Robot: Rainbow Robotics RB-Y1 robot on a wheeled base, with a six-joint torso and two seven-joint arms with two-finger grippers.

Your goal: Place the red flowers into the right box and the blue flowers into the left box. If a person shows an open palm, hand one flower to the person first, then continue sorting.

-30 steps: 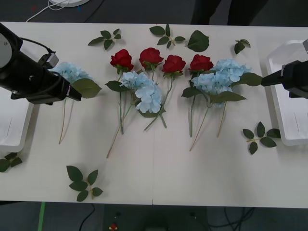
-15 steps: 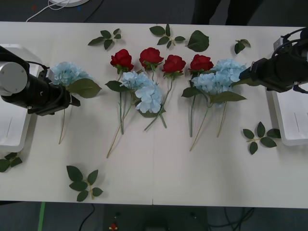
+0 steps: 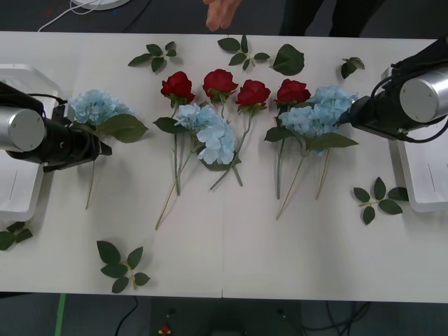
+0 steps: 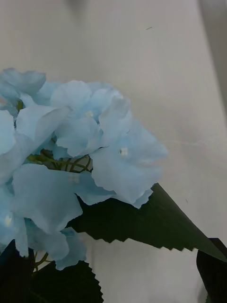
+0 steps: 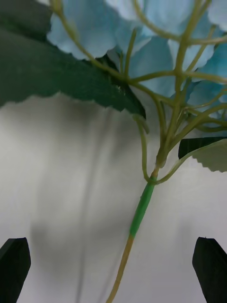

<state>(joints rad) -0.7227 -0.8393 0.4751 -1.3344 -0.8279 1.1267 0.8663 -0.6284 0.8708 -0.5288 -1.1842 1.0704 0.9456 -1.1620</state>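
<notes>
A person's hand (image 3: 222, 12) is now being held out at the table's far edge, so a handover is probably being requested. The left gripper (image 5: 113, 270) is being held open around the leftmost blue flower's stem (image 5: 142, 210); the right gripper is open too.

The white table (image 3: 280, 259) carries red flowers (image 3: 219, 82), blue flowers (image 3: 210, 129) and leaf sprigs (image 3: 119, 264).

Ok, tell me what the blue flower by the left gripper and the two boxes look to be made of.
Blue flower: likely fabric petals, matte and thin; its stem looks like moulded plastic, with a green sleeve over a paler core. Leaf: stiff cloth, serrated edge. Left box and right box: smooth white plastic, apparently, with rounded raised rims.
</notes>
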